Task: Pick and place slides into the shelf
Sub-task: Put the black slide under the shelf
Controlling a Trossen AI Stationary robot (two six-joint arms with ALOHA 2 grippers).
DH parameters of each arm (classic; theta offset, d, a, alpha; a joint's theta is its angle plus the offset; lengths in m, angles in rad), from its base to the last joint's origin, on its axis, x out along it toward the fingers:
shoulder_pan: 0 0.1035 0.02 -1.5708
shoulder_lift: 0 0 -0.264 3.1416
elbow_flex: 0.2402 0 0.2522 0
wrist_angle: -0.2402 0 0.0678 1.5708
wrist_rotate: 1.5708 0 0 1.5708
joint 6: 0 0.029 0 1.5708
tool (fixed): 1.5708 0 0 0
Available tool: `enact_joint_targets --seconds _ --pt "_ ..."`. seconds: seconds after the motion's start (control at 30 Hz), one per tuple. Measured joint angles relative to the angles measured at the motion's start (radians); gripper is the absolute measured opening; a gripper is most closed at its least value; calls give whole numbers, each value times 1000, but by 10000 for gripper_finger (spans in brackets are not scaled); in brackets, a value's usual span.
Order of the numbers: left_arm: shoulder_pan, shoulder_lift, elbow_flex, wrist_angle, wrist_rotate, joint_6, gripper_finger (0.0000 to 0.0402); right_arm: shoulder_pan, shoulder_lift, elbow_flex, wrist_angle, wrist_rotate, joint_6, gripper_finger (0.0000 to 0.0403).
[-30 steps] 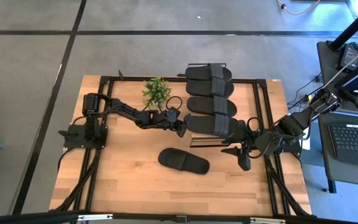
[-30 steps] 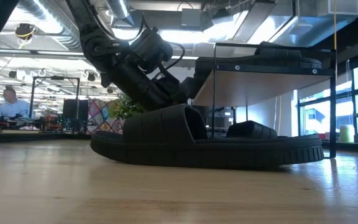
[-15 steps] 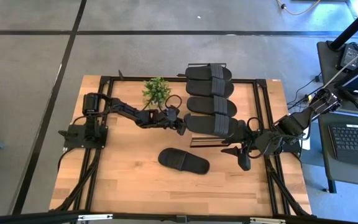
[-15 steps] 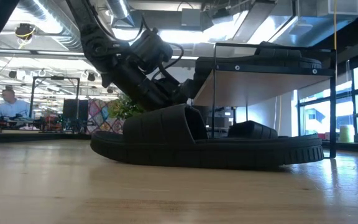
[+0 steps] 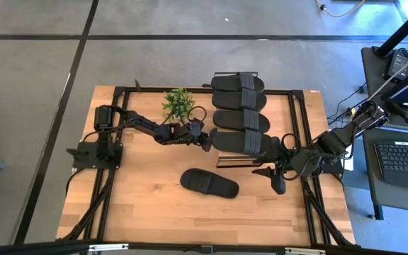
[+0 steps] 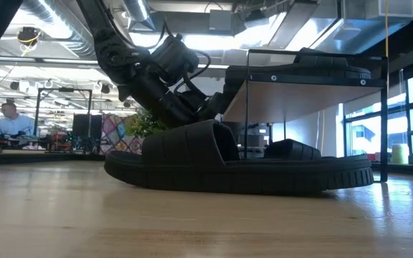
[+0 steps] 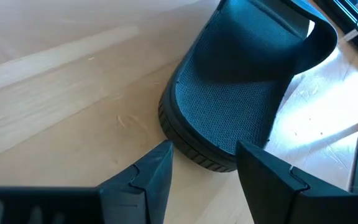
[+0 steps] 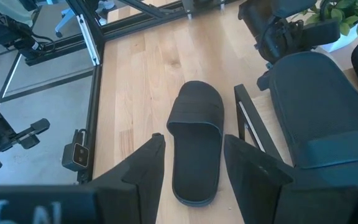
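- Slides sit in a row on top of the shelf point(image 5: 293, 99): we count four black ones on its top board point(image 5: 239, 110) in the high view.
- We see one more slide point(image 5: 209, 183) lying flat on the wooden table point(image 5: 140, 205), near the front and apart from the shelf.
- In the low view this loose slide point(image 6: 239, 159) fills the middle, and the shelf's light board point(image 6: 300, 92) stands behind it on thin black legs.
- Our left gripper point(image 5: 205, 145) is at the left end of the shelf, low by the table.
- From the left wrist view, its two dark fingers point(image 7: 148, 177) stand apart, one on each side of the rounded end of a slide under the shelf point(image 7: 235, 112). They hold nothing, and we cannot tell if they touch it.
- Our right gripper point(image 5: 273, 174) hangs at the right end of the shelf, near the front.
- From the right wrist view, its fingers point(image 8: 145, 165) are spread with nothing between them. Through the gap we see the loose slide point(image 8: 196, 140) well beyond them on the table.
- A small green plant point(image 5: 178, 104) stands on the table just left of the shelf, behind the left arm.
- Far off in the room, a person point(image 6: 7, 120) sits at a desk.
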Motion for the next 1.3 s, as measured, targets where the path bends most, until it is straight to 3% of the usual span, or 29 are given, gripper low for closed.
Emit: enact_joint_targets --seconds 0.57,0.67,1.0,1.17,1.3 --pt "-20 -48 -2 -12 44 23 166 0 0 0 -1 -1 -3 167" --pt "-29 -116 -2 -88 25 40 166 0 0 0 -11 -2 -3 167" --pt "-129 -471 -2 -561 -90 22 166 0 0 0 -52 -3 -40 167" --pt "-267 -625 -2 -559 -109 -32 166 0 0 0 -47 -3 -98 167" --pt "-411 -689 -1 -467 -186 -54 166 0 0 0 -31 -3 -161 167"
